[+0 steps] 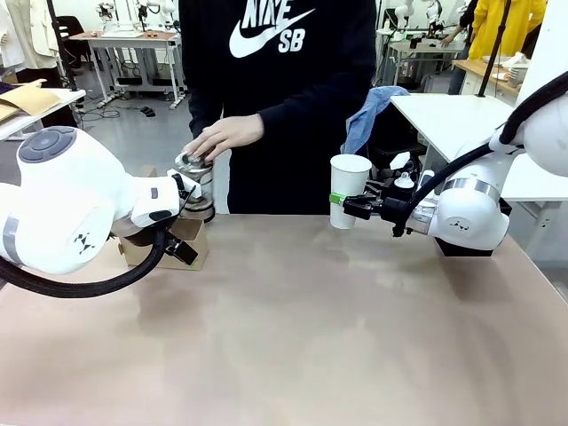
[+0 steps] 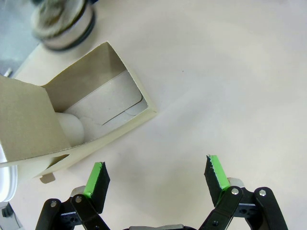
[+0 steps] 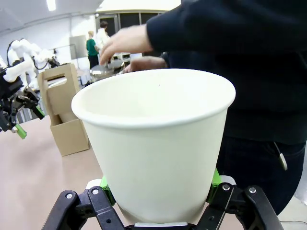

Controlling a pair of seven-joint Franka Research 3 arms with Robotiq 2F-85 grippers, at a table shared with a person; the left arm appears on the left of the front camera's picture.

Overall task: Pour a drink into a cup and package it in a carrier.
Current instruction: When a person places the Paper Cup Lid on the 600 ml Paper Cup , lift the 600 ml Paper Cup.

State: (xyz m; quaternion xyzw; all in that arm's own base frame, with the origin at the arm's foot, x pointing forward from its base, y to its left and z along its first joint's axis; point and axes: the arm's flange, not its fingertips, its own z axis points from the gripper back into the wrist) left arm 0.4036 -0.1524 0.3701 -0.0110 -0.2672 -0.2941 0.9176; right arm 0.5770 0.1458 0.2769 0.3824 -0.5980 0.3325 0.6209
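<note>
Carrier (image 1: 201, 241) stands at the far left of the tan table (image 1: 293, 337). It is brown cardboard with an upright handle, and in the front view the left arm's wrist partly hides it. Left gripper (image 2: 157, 175) hangs just beside it over the tabletop, green pads spread wide, bare table between them, touching nothing. Seen from the left wrist, the carrier's nearest compartment is open at the top. Something white and rounded sits inside it; cannot tell what.

Just behind the carrier, drink jar (image 1: 189, 163) stands upright at the table's far edge, with the person's hand (image 1: 226, 135) resting on its metal lid. The jar's contents cannot be made out from here. The person stands at the far side in a black sweatshirt.

Right of centre is the white paper cup (image 1: 350, 185), upright, open-topped, well apart from carrier and jar. Right gripper (image 1: 349, 205) pinches it low on the wall, one green pad on each side, the arm reaching in level from the right. The cup's bottom appears clear of the tabletop, near the far edge.
</note>
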